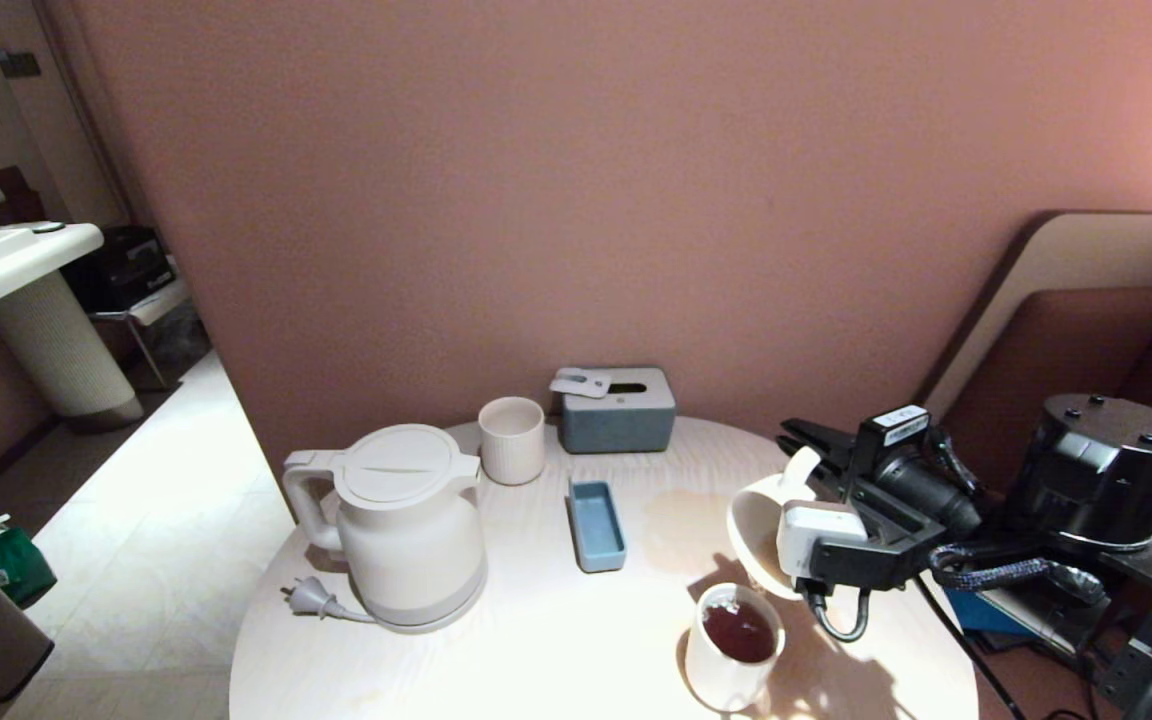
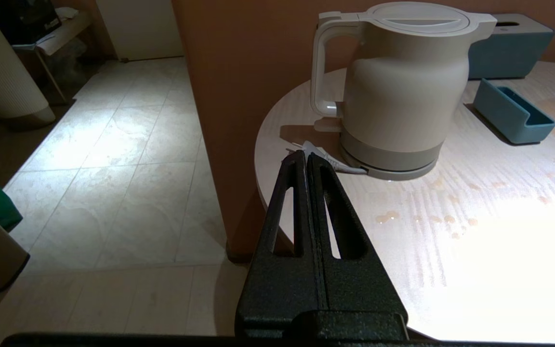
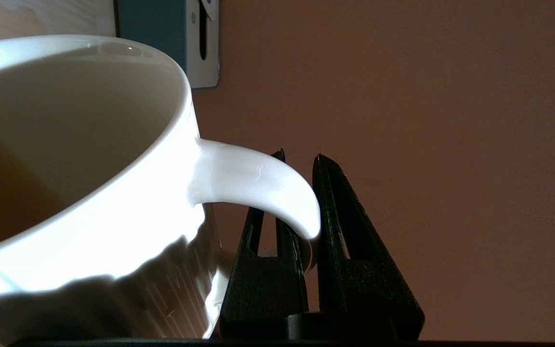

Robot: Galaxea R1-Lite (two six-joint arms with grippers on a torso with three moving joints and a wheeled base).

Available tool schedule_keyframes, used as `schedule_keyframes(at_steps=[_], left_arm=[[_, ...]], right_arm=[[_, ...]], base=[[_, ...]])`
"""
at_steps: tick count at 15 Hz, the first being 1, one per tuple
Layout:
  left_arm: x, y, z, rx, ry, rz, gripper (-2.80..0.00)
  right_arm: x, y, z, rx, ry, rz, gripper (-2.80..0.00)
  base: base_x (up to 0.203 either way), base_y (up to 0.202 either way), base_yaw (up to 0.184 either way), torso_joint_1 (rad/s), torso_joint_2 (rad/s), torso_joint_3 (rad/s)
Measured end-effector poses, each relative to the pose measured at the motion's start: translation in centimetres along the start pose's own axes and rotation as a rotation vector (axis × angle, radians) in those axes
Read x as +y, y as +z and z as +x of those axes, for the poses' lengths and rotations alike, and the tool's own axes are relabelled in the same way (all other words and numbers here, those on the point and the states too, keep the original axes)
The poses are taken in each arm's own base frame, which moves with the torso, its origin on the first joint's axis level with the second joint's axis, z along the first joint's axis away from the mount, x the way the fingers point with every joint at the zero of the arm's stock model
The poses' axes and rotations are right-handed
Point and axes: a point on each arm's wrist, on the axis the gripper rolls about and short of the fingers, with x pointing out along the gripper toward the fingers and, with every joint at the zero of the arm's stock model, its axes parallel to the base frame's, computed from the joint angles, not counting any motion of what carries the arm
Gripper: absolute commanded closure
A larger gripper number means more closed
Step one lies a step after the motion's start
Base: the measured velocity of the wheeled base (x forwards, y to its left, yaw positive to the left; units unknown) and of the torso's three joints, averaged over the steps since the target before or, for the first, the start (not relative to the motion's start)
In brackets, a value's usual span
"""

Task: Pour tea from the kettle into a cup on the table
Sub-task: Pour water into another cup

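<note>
The left hand [image 2: 306, 159] hangs pinched closed off the desk [image 1: 536, 620] near the standing kettle [image 1: 406, 525], while the right hand [image 3: 299, 193] clamps the ribbed mug [image 1: 761, 530] by its ear, tipped over a tea-filled plain cup [image 1: 731, 645], seemingly to pour, its contents hidden.

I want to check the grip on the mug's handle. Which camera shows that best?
The right wrist view: the right gripper pinches the ribbed mug's ear handle in close-up. The head view shows the mug tipped on its side above the table, the grip mostly hidden. The left wrist view misses it.
</note>
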Motion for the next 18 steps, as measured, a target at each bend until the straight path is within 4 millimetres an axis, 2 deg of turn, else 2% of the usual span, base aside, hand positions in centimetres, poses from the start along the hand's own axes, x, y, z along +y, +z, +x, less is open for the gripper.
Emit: schedule_keyframes(at_steps=[6, 18], left_arm=[[0.0, 0.0, 0.0, 0.000, 0.000, 0.000, 0.00], [0.0, 0.0, 0.0, 0.000, 0.000, 0.000, 0.00]], right_arm=[[-0.3, 0.3, 0.1, -0.006, -0.012, -0.032, 0.00], [-0.4, 2.1, -0.7, -0.021, 0.015, -0.037, 0.00]], base=[[0.000, 0.000, 0.000, 0.000, 0.00, 0.000], [0.000, 0.000, 0.000, 0.000, 0.00, 0.000]])
